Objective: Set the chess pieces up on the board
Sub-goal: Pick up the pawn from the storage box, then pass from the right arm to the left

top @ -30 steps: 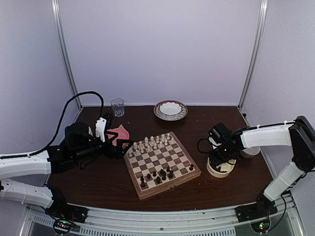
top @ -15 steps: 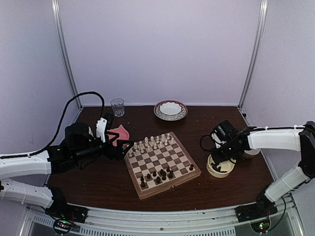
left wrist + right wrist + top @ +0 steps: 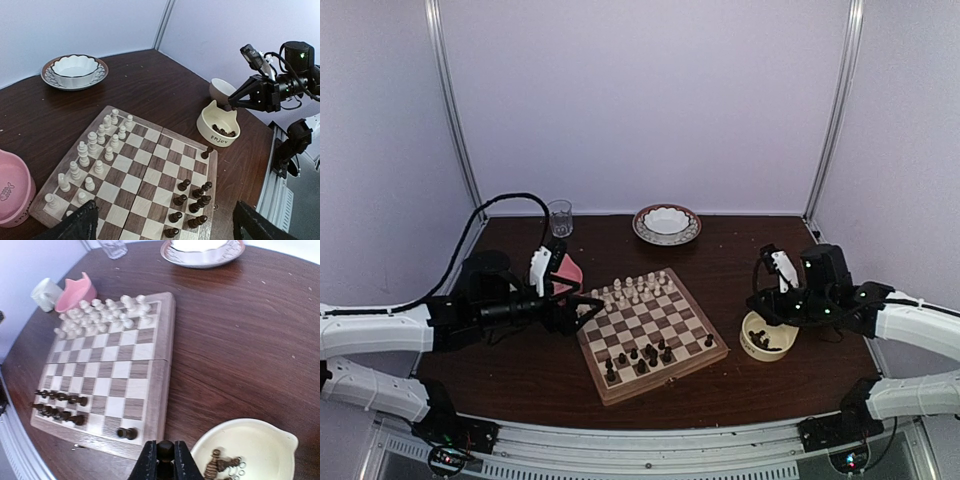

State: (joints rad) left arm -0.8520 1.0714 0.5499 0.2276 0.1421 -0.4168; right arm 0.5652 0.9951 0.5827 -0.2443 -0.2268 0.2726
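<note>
At the middle of the table [image 3: 740,250], the board [image 3: 670,378] was seen with dark chess pieces [image 3: 642,358] gathered in its near rows, one set apart at the right corner, and pale chessmen [image 3: 630,290] ranged along the far rows. To its right, more dark men were seen in the cream bowl [image 3: 215,131]. The left gripper [image 3: 582,312] was held wide open and empty at the board's left edge. The right gripper [image 3: 164,456] was pinched shut on one dark piece [image 3: 165,449] by the bowl's rim. That piece would best be carried upright, lowered onto a free near-row square clear of its neighbours, and released only once seated.
</note>
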